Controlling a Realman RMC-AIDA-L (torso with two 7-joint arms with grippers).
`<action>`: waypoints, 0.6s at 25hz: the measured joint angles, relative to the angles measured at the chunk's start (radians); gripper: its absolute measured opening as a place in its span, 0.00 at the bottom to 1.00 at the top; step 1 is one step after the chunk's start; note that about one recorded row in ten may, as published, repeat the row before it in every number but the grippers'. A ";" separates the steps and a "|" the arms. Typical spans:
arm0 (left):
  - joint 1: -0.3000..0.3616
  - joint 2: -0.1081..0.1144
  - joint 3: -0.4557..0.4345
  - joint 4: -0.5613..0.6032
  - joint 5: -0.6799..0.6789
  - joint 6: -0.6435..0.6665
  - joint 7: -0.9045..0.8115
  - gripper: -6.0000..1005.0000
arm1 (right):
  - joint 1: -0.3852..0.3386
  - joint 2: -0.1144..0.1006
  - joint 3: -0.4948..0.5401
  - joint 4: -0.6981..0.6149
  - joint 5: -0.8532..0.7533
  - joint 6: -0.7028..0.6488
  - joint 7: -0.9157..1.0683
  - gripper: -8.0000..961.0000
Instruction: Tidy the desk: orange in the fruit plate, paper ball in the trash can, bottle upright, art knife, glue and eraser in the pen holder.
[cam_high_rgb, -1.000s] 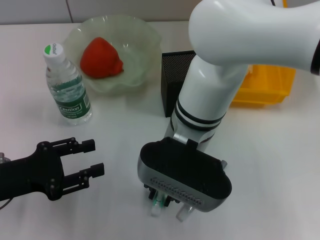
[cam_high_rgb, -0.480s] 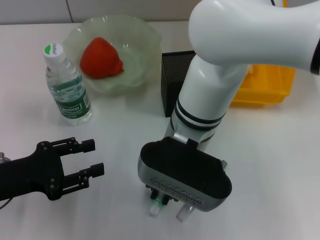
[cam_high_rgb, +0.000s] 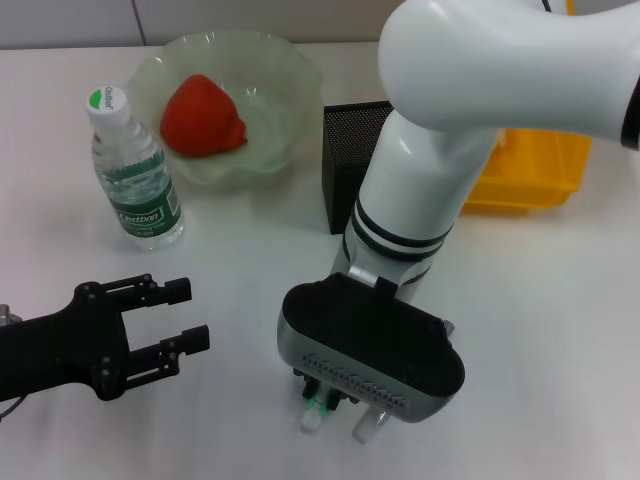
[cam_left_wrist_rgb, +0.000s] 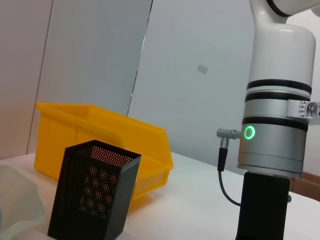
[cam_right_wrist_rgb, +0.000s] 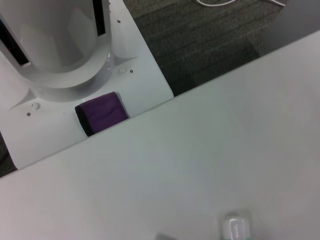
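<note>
The bottle (cam_high_rgb: 135, 170) stands upright at the left. The orange (cam_high_rgb: 203, 115) lies in the green fruit plate (cam_high_rgb: 280, 75). The black mesh pen holder (cam_high_rgb: 345, 165) stands mid-table and also shows in the left wrist view (cam_left_wrist_rgb: 92, 192). My right gripper (cam_high_rgb: 335, 405) hangs low at the near edge, holding a small white-and-green item (cam_high_rgb: 313, 418). A similar white item shows in the right wrist view (cam_right_wrist_rgb: 236, 227). My left gripper (cam_high_rgb: 188, 315) is open and empty at the near left. The paper ball, art knife and eraser are not identifiable.
A yellow bin (cam_high_rgb: 530, 170) stands behind the right arm, right of the pen holder, and also shows in the left wrist view (cam_left_wrist_rgb: 100, 135). The right arm's forearm (cam_high_rgb: 410, 215) rises just in front of the pen holder. The table's near edge (cam_right_wrist_rgb: 150, 107) is close to the right gripper.
The small white-and-green item in my right gripper has shifted very slightly. The left arm has not moved.
</note>
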 joint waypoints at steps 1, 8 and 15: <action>0.000 0.000 0.000 0.000 0.000 0.000 0.000 0.61 | 0.000 0.000 0.000 0.000 0.000 0.000 0.000 0.22; -0.001 -0.001 0.000 0.000 0.000 0.000 0.000 0.61 | -0.004 0.000 0.000 0.000 0.001 -0.001 0.000 0.22; -0.001 -0.002 0.000 0.000 0.000 0.000 0.000 0.61 | -0.006 0.000 0.000 0.000 0.002 -0.004 0.000 0.22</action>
